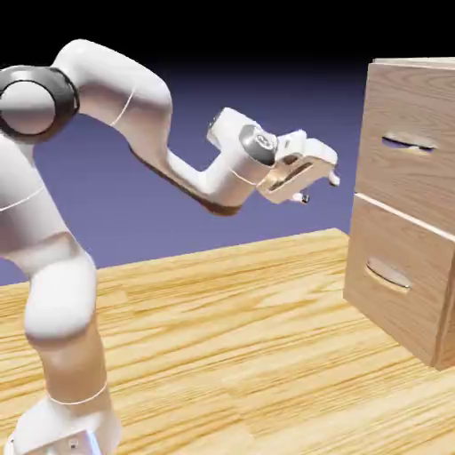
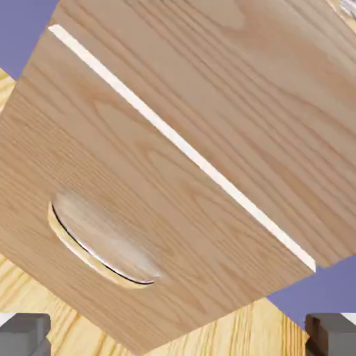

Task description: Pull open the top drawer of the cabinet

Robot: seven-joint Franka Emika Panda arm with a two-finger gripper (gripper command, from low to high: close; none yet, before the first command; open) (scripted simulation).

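Observation:
The cabinet (image 1: 447,331) stands at the exterior view's right, both drawers closed flush. The top drawer (image 1: 411,169) has a small curved handle (image 1: 409,141). My gripper (image 1: 320,188) hangs in the air to the left of the top drawer, a little below its handle and clearly apart from the wood, open with nothing between its fingers. In the hand view the cabinet front appears rolled. The top drawer (image 2: 236,69) fills the upper right, and a pale gap separates it from the lower drawer. My grey fingertips (image 2: 24,335) sit wide apart at the bottom corners.
The lower drawer (image 1: 395,298) with its own curved handle (image 1: 388,275) sits below; that handle (image 2: 101,245) shows large in the hand view. The wooden table (image 1: 231,355) stretches under the arm to the cabinet's foot.

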